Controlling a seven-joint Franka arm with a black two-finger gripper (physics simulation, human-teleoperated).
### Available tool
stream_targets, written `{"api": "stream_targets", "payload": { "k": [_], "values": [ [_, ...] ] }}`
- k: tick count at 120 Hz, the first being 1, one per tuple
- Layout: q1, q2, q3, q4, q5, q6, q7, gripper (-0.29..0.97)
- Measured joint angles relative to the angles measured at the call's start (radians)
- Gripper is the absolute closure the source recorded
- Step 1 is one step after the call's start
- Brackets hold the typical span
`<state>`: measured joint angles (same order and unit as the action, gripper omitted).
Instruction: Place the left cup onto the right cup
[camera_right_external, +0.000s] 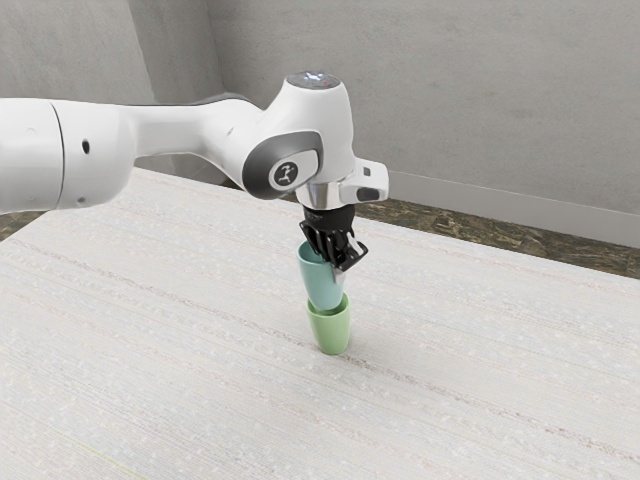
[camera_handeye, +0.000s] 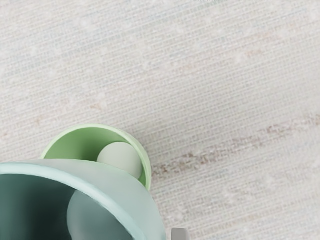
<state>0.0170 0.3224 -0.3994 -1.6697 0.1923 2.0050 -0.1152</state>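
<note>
A light green cup (camera_right_external: 331, 328) stands upright on the pale table (camera_right_external: 150, 330). A teal cup (camera_right_external: 319, 279) sits tilted with its narrow base inside the green cup's mouth. My gripper (camera_right_external: 340, 266) grips the teal cup's upper rim, fingers closed on its wall. In the wrist view the teal cup (camera_handeye: 100, 195) looms large just under my hand, and the green cup (camera_handeye: 90, 142) lies beyond it with its own round inner floor showing inside its rim.
The table's far edge runs behind the arm, with a dark speckled floor strip (camera_right_external: 500, 232) and grey walls beyond. Bare tabletop surrounds the cups on all sides.
</note>
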Motion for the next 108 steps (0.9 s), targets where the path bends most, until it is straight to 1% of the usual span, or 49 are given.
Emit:
{"api": "stream_targets", "payload": {
  "k": [108],
  "values": [
    [0.002, 0.034, 0.002, 0.021, 0.033, 0.011, -0.007, 0.78]
  ]
}}
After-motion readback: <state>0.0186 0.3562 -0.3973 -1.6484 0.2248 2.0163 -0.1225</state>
